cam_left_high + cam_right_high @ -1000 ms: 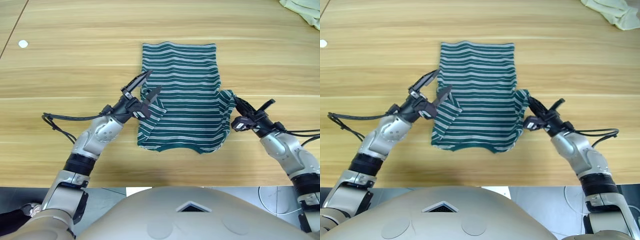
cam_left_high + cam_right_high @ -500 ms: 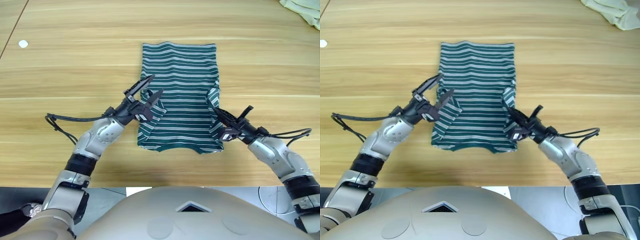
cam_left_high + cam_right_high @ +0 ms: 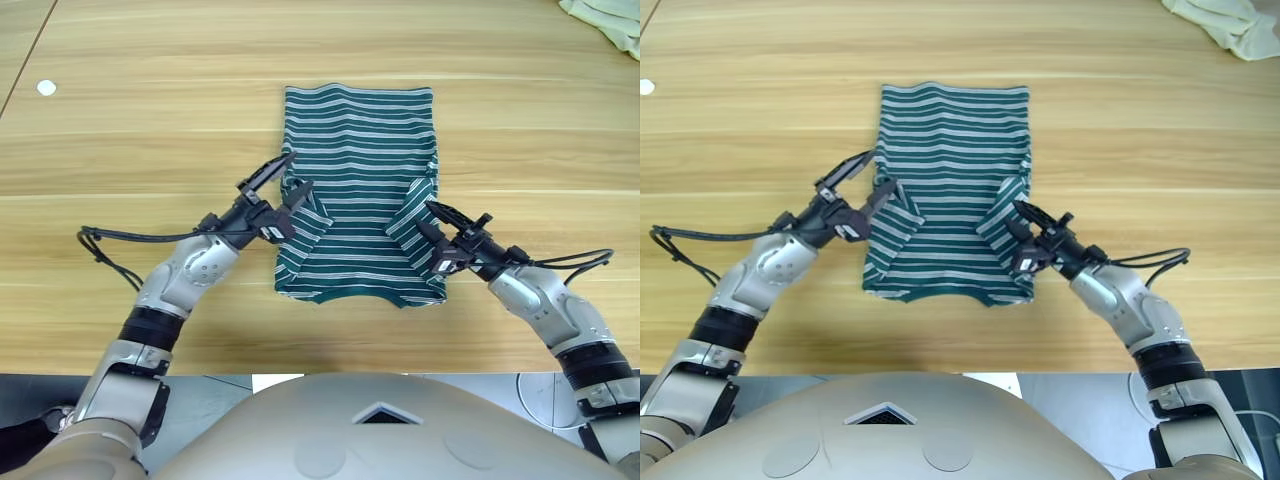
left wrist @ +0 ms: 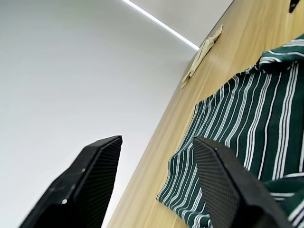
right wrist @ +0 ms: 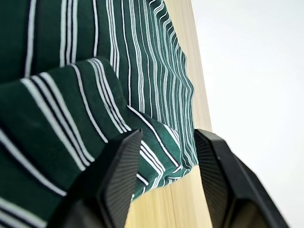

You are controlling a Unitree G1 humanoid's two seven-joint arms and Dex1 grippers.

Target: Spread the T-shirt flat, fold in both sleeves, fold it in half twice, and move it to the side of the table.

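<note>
Stripes of green and white run across the T-shirt (image 3: pixel 360 190), which lies flat near the middle of the wooden table (image 3: pixel 150 120). The end with the sleeves is nearest the robot. The left sleeve (image 3: pixel 308 215) and the right sleeve (image 3: pixel 408 215) both lie folded in on top of the shirt.

A small white dot (image 3: pixel 46 88) sits on the table, far off to the left. It is too small to tell if anything is written on it. A pale cloth (image 3: pixel 605 20) lies crumpled at the far right corner, well away from the shirt.

The left wrist view looks along the table. It shows the shirt's striped edge and the pale cloth far behind it. The right wrist view is very close up, and the fold of the right sleeve shows between the two black fingers (image 5: pixel 118 175).

The left arm comes in low from the left with its elbow bent. The left gripper (image 3: pixel 297 172) is at the shirt's left edge, with its fingers spread wide and nothing held. A black cable (image 3: pixel 120 240) loops beside that arm. The right arm comes in low from the right. The right gripper (image 3: pixel 437 237) is over the folded right sleeve, with its fingers apart and not pinching the cloth.
</note>
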